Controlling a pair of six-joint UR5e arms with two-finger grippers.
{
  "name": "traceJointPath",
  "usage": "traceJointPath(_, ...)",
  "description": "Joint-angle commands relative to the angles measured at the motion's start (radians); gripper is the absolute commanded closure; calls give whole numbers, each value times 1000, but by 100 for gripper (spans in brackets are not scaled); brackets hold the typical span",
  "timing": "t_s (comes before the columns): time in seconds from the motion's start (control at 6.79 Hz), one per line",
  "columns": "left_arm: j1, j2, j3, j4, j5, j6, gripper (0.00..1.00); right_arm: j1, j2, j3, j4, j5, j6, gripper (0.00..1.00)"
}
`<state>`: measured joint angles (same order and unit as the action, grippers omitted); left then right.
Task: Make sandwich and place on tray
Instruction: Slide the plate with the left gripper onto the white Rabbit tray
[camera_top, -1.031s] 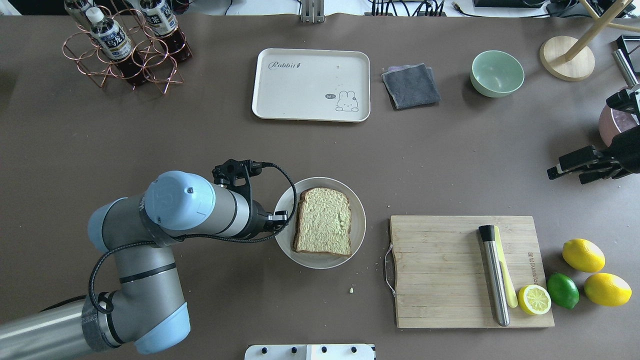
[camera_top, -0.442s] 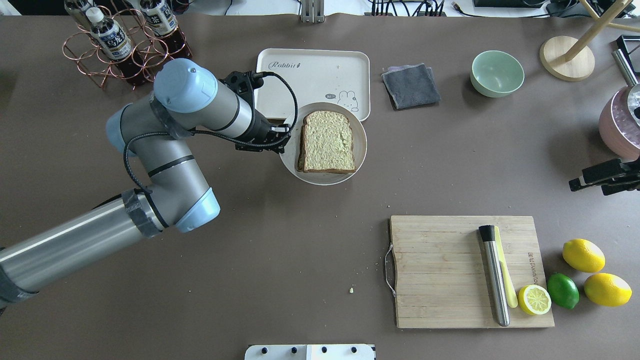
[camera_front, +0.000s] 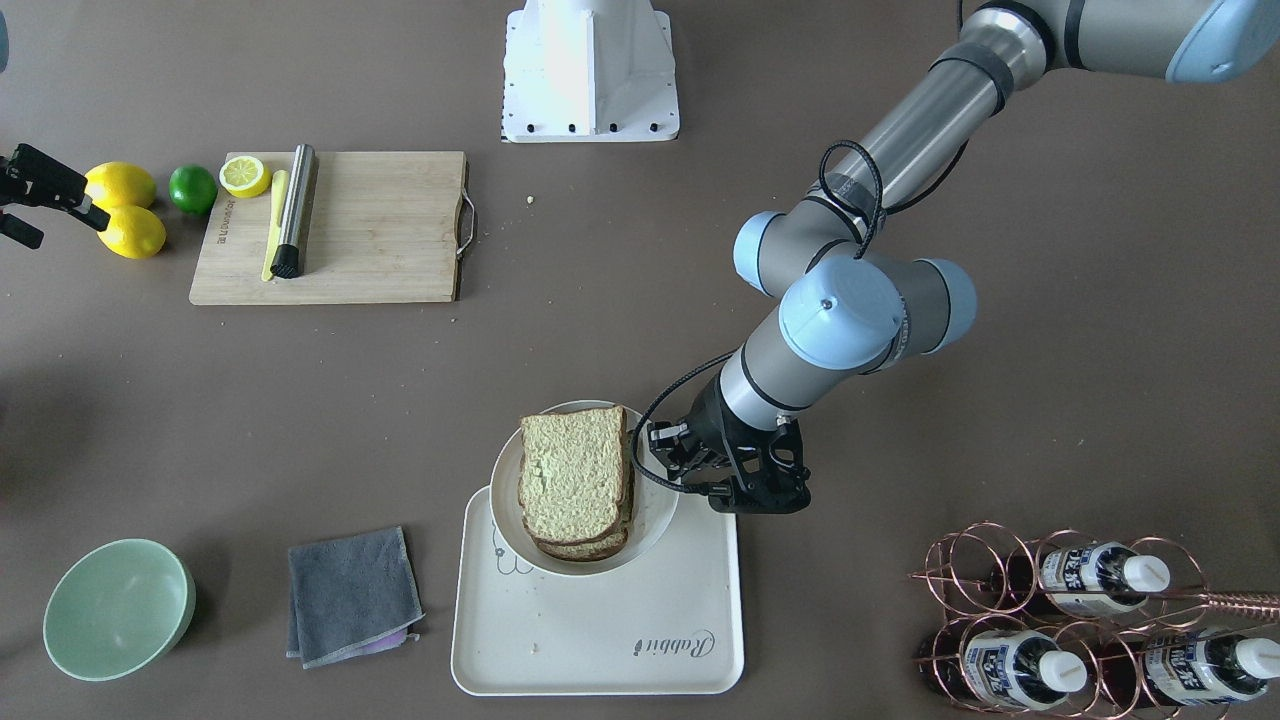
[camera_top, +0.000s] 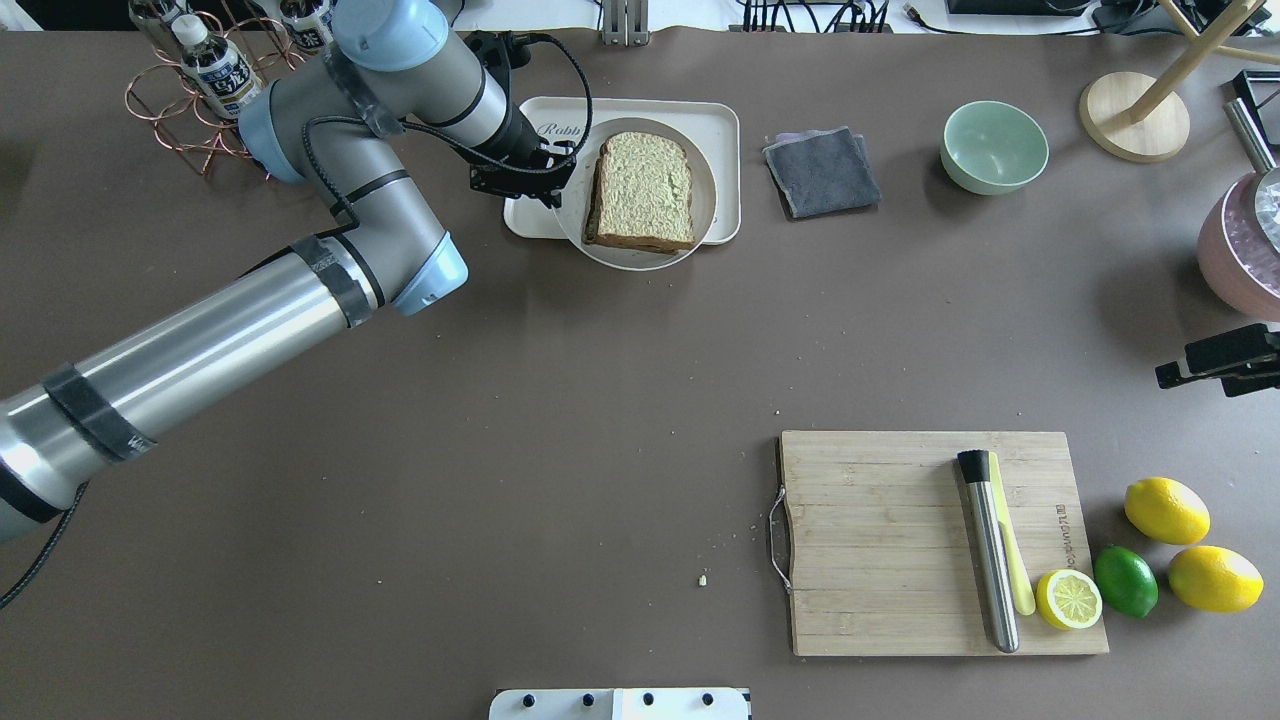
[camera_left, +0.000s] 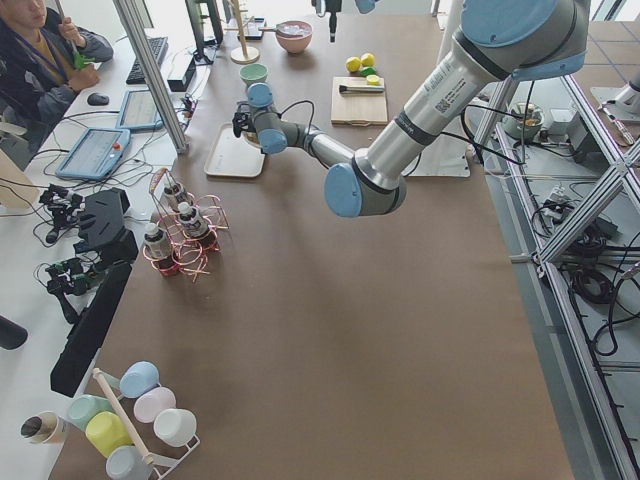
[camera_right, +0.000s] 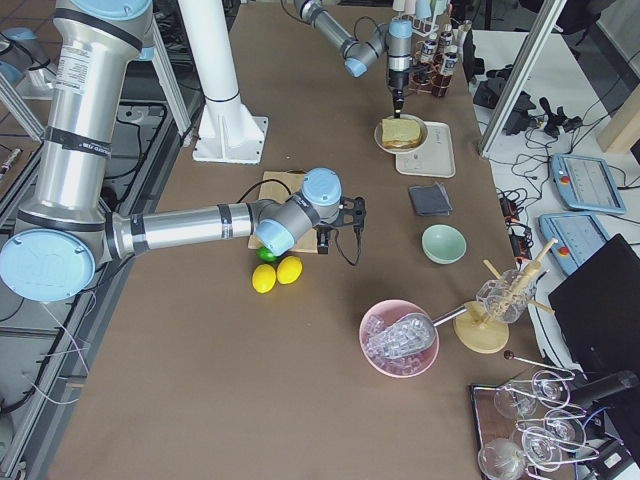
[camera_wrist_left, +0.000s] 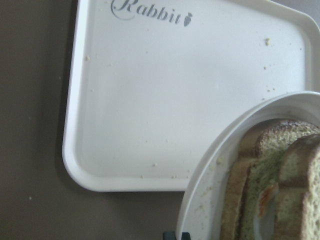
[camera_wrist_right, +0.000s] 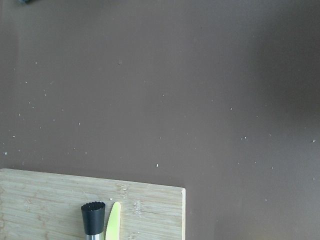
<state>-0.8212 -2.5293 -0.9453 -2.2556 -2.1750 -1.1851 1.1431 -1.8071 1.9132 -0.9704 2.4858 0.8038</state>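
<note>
The sandwich, two speckled bread slices with a bit of egg showing between them, lies on a round white plate. My left gripper is shut on the plate's left rim and holds it over the cream tray, with the plate's near edge overhanging the tray's front rim. In the front view the gripper grips the plate above the tray. My right gripper is open and empty over the table, at the top view's right edge.
A grey cloth and a green bowl lie right of the tray. A copper bottle rack stands to its left. The cutting board holds a steel muddler, a yellow knife and a half lemon. Lemons and a lime lie beside it.
My left arm has carried the plate with the sandwich away from the table's middle, forward to over the tray. My right gripper has drawn back toward the right edge.
</note>
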Motion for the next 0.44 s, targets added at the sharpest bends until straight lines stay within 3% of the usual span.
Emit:
traceJointPath(0.0,-19,-100,213,-85,-3,45,100,3,-1,3,-1,-8,0,0)
traceJointPath(0.29,-24,-128,284,-116,3,50,100,1,-5,6,-1,-10,0,0)
